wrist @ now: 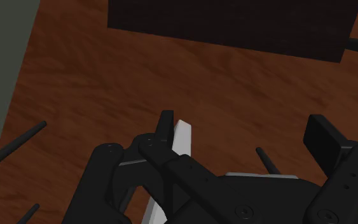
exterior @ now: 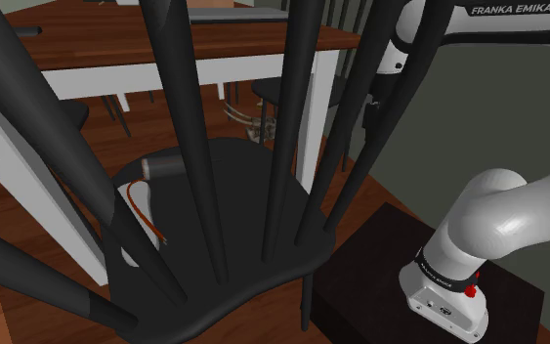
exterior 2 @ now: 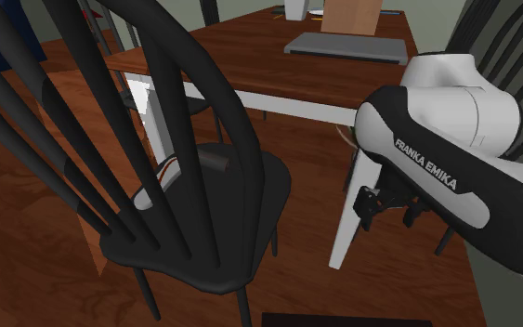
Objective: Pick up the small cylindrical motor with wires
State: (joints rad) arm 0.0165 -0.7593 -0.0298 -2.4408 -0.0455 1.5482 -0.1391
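Jaws apart, empty; on a black chair seat [exterior: 243, 186] by the wooden table [exterior: 165, 44] we see a dark motor [exterior: 162, 167], wires [exterior: 144, 210] seemingly red-white.

A black spindle-back chair [exterior: 248, 191] stands on a reddish-brown wood floor [exterior 2: 27, 232] beside a brown-topped table [exterior 2: 278, 65] with white legs, a grey-green wall [exterior 2: 180, 11] behind.

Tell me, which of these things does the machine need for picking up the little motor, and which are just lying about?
For the job:
- the small dark motor with its red and white wires, lying on the black chair seat
- the open hand

Just lying about:
- the brown table
- the flat grey slab and the tan box just behind it
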